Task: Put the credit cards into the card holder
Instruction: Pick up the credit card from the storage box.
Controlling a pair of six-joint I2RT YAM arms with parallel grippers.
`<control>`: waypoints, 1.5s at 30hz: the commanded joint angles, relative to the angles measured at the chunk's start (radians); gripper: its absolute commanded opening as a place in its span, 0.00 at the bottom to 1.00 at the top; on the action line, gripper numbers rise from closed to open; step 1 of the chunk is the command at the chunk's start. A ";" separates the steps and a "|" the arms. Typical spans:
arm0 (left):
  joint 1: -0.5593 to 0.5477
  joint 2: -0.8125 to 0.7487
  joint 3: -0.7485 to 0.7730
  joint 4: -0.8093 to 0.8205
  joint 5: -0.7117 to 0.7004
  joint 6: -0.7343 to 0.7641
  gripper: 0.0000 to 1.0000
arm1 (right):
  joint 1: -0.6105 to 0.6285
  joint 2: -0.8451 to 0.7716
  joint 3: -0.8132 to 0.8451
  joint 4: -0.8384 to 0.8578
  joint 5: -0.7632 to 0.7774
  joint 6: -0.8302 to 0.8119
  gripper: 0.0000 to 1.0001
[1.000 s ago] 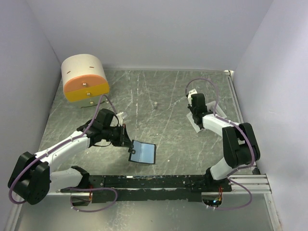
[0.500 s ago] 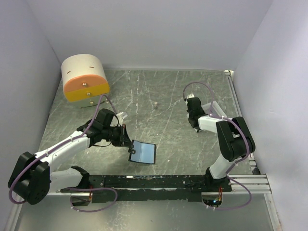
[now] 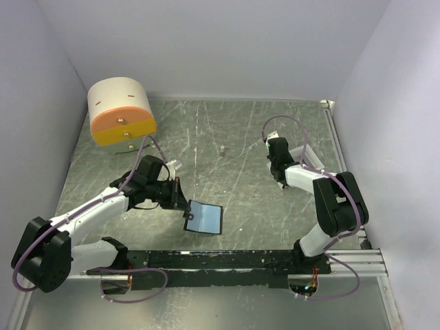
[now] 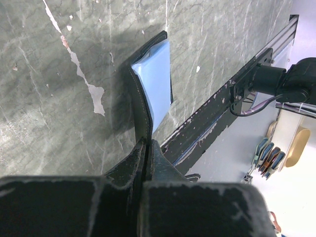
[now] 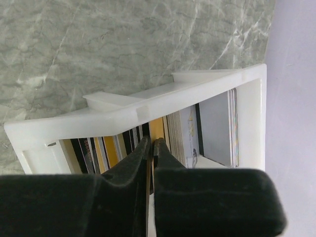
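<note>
We have the left gripper point(image 4: 147, 144) clamped shut on the card holder point(image 4: 157, 84), propping its pocket open on the table point(image 3: 240, 137), and the right gripper point(image 5: 151, 144) pinched shut among the credit cards point(image 5: 183, 132) in the white tray point(image 5: 148, 104); whether it has caught a card is unclear.

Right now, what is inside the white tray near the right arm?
Credit cards standing on edge: gold-orange, dark and grey ones. The right gripper is shut among them; it and the wall of the white tray cover the rest.
</note>
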 commanded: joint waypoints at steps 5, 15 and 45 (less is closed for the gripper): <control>0.004 -0.008 -0.001 0.035 0.036 0.003 0.07 | 0.004 -0.034 0.025 -0.061 0.002 0.019 0.00; 0.004 -0.014 -0.005 0.039 0.036 0.000 0.07 | 0.005 -0.030 0.088 -0.194 -0.027 0.046 0.03; 0.004 -0.023 -0.008 0.036 0.031 -0.004 0.07 | 0.004 -0.113 0.077 -0.235 -0.123 0.072 0.00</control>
